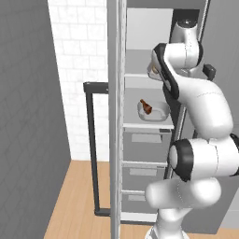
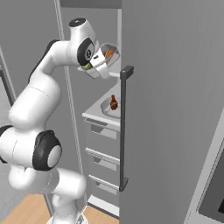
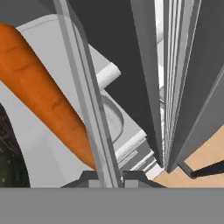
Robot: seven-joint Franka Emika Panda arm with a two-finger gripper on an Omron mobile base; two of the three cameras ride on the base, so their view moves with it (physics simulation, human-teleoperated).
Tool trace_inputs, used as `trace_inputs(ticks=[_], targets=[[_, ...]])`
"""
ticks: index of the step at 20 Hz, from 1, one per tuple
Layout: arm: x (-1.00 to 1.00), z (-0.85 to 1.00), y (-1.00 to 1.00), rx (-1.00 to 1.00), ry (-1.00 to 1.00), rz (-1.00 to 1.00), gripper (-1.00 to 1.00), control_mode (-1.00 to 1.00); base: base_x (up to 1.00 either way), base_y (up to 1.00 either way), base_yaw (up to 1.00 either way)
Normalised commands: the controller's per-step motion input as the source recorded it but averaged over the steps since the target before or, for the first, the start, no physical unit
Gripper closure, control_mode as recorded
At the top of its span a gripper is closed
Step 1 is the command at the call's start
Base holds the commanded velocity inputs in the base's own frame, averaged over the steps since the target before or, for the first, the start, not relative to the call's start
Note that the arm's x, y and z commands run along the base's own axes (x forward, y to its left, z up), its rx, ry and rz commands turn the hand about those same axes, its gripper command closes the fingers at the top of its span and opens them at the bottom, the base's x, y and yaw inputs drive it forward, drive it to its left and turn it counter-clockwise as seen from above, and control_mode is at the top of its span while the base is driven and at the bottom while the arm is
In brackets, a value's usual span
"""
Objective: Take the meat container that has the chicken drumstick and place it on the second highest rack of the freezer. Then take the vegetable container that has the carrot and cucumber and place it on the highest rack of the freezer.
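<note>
My gripper [image 2: 97, 64] is shut on the rim of the white vegetable container [image 2: 104, 59], which hangs tilted at the front of the highest rack [image 1: 137, 63] of the open freezer [image 1: 116, 154]. In the hand view the carrot [image 3: 43, 96] lies large across the dish, beside the rim pinched at my gripper [image 3: 107, 177]; the dark cucumber [image 3: 8, 148] shows at the left edge. The carrot [image 2: 109, 54] and cucumber [image 2: 88, 66] are inside the dish. The meat container [image 1: 156, 112] with the chicken drumstick [image 1: 146, 107] rests on the second highest rack [image 1: 133, 119].
Drawers [image 1: 144, 144] stack below the shelves. The freezer's open door stands to the left with its dark bar handle [image 1: 91, 149]. A closed grey panel [image 2: 175, 109] with another dark handle [image 2: 124, 127] bounds the opening on the right. Wooden floor [image 1: 79, 196] lies below.
</note>
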Motion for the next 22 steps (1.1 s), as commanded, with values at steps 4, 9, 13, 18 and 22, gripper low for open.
trace_inputs(ticks=[4, 9, 13, 18, 22], targets=[[1.00, 0.00, -0.29, 0.00, 0.06, 0.00, 1.00, -1.00, 0.00, 0.00, 0.00], [1.00, -0.09, -0.18, 0.00, 0.05, 0.00, 1.00, -1.00, 0.00, 0.00, 0.00], [1.00, -0.16, -0.16, 0.00, 0.01, 0.00, 1.00, -1.00, 0.00, 0.00, 0.00], [0.86, -0.08, -0.12, 0.00, 0.00, -0.01, -1.00, -1.00, 0.00, 0.00, 0.00], [0.19, 0.00, 0.00, -0.02, 0.01, -0.02, -1.00, -1.00, 0.00, 0.00, 0.00]])
